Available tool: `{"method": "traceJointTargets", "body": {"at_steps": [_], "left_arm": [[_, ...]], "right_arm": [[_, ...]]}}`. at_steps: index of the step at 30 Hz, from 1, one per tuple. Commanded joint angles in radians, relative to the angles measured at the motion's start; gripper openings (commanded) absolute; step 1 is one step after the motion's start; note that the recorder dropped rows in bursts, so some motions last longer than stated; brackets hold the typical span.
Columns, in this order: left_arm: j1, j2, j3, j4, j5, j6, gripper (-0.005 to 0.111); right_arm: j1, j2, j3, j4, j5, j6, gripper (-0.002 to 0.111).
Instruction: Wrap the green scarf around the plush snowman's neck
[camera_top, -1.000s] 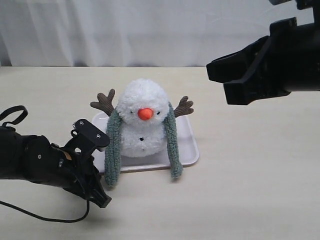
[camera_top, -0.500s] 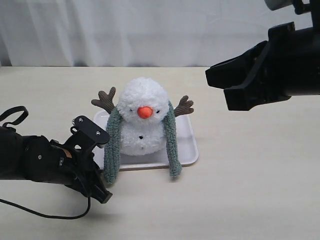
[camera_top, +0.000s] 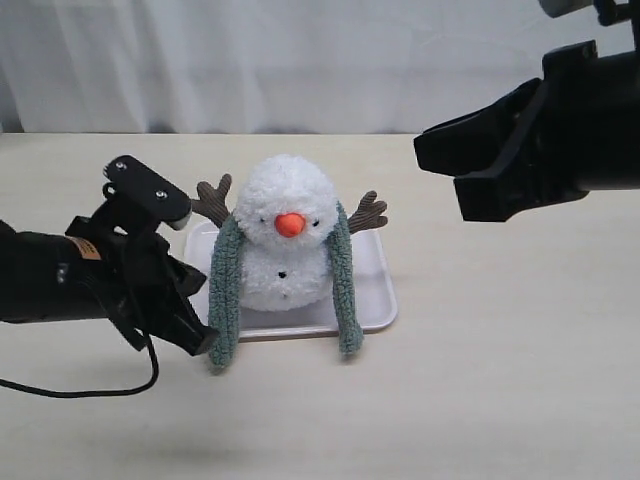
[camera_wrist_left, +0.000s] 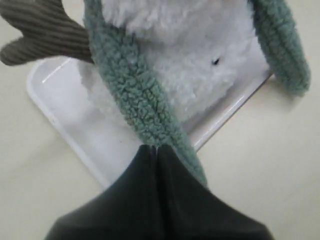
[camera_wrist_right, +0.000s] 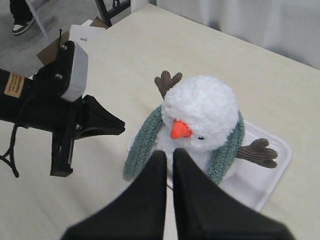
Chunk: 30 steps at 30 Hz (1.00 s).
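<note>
Fluffy white plush snowman (camera_top: 285, 240) sits on the flat white rectangular plastic tray (camera_top: 375, 290), mid pale beige tabletop (camera_top: 500, 380). Fuzzy grey-green knit scarf (camera_top: 225, 290) hangs down both its sides, ends past the tray's front edge. My left gripper (camera_top: 197, 340) is right against one end; my right gripper (camera_top: 440, 170) is up high, well apart.

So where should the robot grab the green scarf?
Best bet: grab the green scarf near its lower tail, the one beside the left gripper, coming in from the outer side. That end hangs loose past the tray edge, thin and floppy, clear of the plush snowman.
</note>
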Motion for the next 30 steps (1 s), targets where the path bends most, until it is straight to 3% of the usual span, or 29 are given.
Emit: {"method": "traceJointTargets", "body": {"at_steps": [1, 8, 30], "left_arm": [[0.0, -0.153, 0.002, -0.009, 0.029, -0.05, 0.0], [0.0, -0.388, 0.002, -0.027, 0.063, -0.058, 0.0], [0.0, -0.604, 0.002, -0.033, 0.133, -0.062, 0.0]], "right_arm": [[0.002, -0.074, 0.003, 0.002, 0.001, -0.03, 0.004], [0.002, -0.219, 0.003, 0.01, 0.005, 0.052, 0.004], [0.002, -0.306, 0.003, 0.01, 0.005, 0.052, 0.004]]}}
